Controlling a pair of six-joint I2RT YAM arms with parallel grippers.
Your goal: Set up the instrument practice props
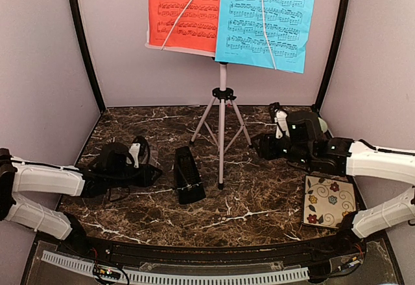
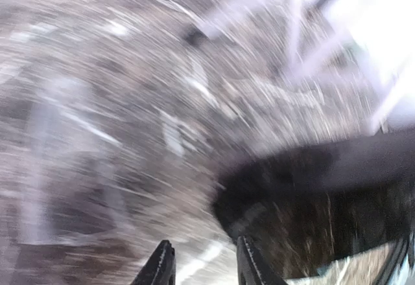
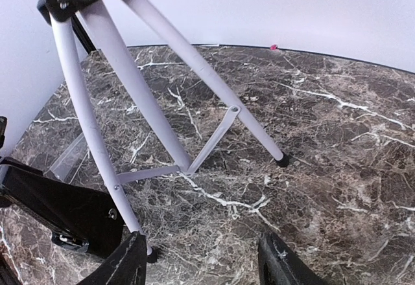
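The white tripod music stand [image 1: 222,113] stands mid-table, with a red page [image 1: 185,10] and a cyan-blue page [image 1: 266,16] on its desk under two thin clip arms. The black metronome [image 1: 189,176] sits just left of the front leg. My left gripper [image 1: 154,171] is low beside its left side. The left wrist view is motion-blurred: the left gripper [image 2: 204,269] is open and empty, with the metronome [image 2: 311,188] ahead to the right. My right gripper [image 3: 204,265] is open over bare marble, facing the tripod legs [image 3: 136,84]; the metronome [image 3: 58,207] is beyond them.
A floral square tile [image 1: 329,201] lies at the front right by the right arm. A pale green bowl [image 1: 322,124] peeks out behind the right wrist. Black frame posts [image 1: 83,39] rise at both back corners against the walls.
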